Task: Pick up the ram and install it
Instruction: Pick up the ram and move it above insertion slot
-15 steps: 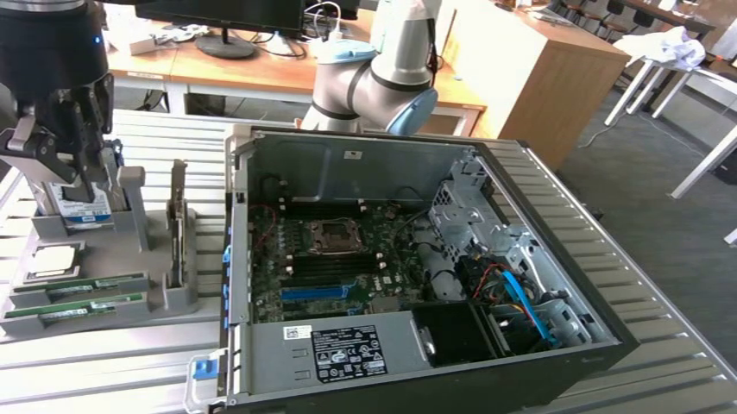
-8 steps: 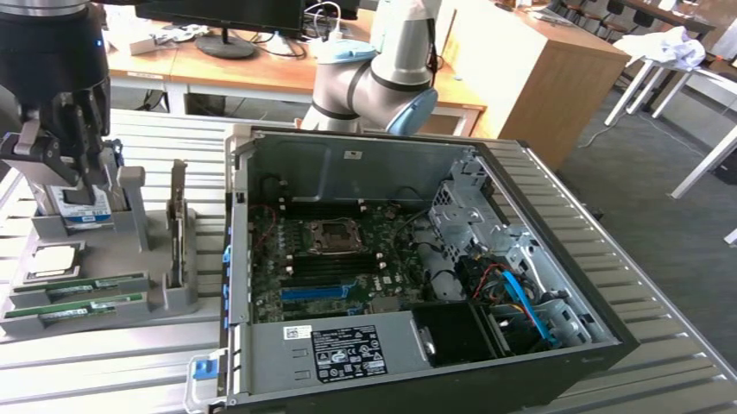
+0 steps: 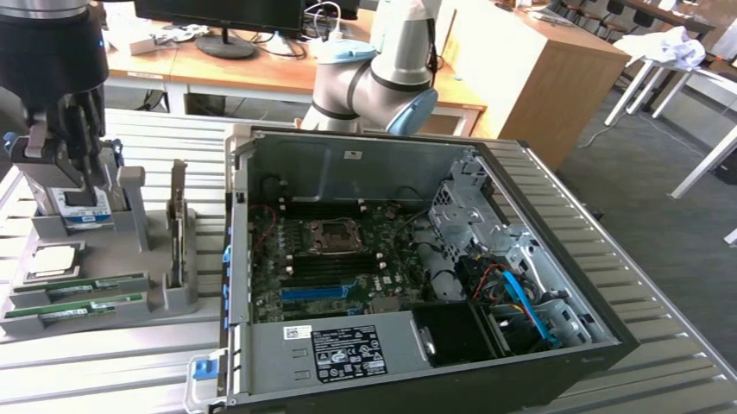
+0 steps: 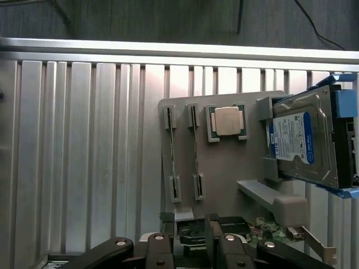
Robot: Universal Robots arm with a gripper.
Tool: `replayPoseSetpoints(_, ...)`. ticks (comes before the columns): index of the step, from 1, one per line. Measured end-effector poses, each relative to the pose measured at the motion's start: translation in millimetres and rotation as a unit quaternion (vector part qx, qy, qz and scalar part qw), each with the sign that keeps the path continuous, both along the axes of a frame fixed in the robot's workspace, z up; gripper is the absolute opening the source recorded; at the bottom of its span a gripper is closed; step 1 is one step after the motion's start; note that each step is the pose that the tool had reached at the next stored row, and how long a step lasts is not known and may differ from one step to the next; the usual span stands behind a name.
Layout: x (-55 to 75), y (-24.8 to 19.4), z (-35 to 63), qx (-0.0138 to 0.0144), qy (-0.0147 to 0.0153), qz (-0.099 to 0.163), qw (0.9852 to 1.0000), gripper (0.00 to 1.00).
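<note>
On the ribbed metal surface (image 3: 110, 366), at the exterior view's left of an open computer case (image 3: 599, 285), stands a grey holder tray (image 3: 173, 297) loaded with parts. The ram (image 3: 81, 287) lies in the tray's near end as a narrow green stick held in grey end clips, with a second stick (image 3: 72, 309) just beside it and parallel to it. In the wrist view both are seen edge-on, the ram (image 4: 171, 159) and the second stick (image 4: 195, 159) side by side on the tray (image 4: 224, 174), neither one touched.

Beside them sits a square processor (image 3: 52, 259), silver-topped in the wrist view (image 4: 227, 120). A hard drive (image 4: 305, 140) with a blue-white label stands upright in its cradle at the tray's far end, and a dark expansion card (image 3: 179, 220) stands on edge along the side of the tray nearest the case.

The gripper (image 3: 72, 168) hangs above the tray with its jaws partly open and nothing between them; in the exterior view it overlaps the hard drive (image 3: 81, 203). From the wrist, the gripper (image 4: 188, 252) sits over the tray's edge, apart from the ram.

Inside the case the motherboard (image 3: 334, 259) lies exposed. The arm's grey and light-blue joints (image 3: 374, 82) rise behind the case.
</note>
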State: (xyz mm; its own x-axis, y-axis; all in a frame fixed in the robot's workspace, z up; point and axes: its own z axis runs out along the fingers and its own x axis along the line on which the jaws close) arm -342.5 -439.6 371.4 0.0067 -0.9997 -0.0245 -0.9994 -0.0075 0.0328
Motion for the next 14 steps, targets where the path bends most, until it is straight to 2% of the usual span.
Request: replayPoseSetpoints(14, 0.0, 0.0, -3.9, 0.0000, 0.0000, 0.001, 1.0000, 0.36)
